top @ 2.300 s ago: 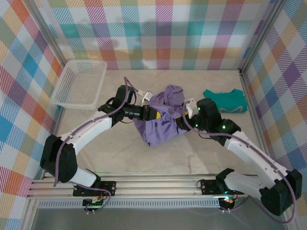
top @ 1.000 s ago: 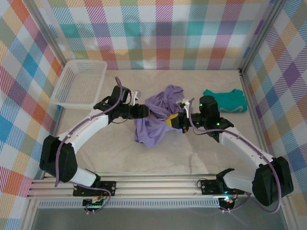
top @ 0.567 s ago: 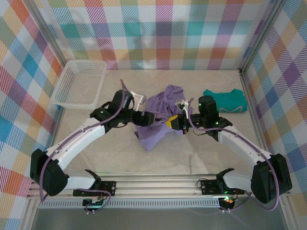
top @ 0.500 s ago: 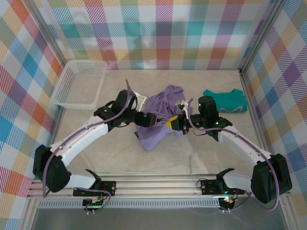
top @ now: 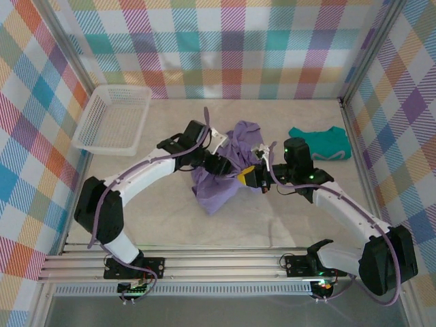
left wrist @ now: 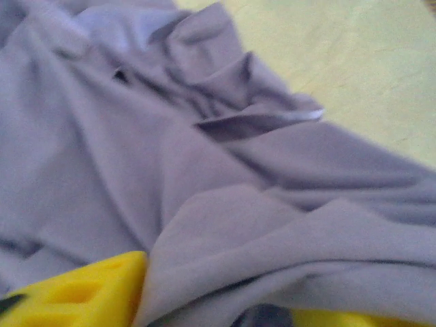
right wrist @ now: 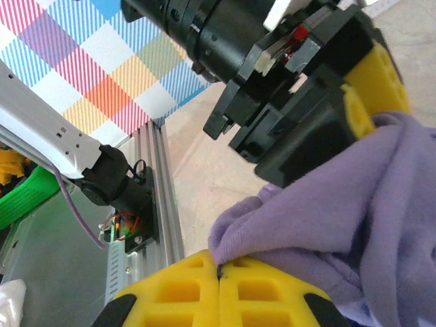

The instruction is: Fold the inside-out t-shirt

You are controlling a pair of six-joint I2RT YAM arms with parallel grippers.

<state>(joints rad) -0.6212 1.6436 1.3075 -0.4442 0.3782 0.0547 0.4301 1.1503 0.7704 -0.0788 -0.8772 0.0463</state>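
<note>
Plaid walls [top: 231, 48] in bright multicoloured checks enclosed the pale beige, faintly marbled surface [top: 170, 211] at its far, left and right edges. An aluminium rail [top: 225, 262] ran along its near edge, evenly lit.

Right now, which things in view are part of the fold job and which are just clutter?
In the job:
lavender t-shirt, crumpled in a heap
right gripper, shut on its fabric
left gripper, at the shirt, fingers apart

Lying about:
teal garment, right of the shirt
white basket, far left corner

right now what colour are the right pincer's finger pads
Bright yellow pads, clearest in the right wrist view, pinching the crumpled lavender t-shirt.
</note>
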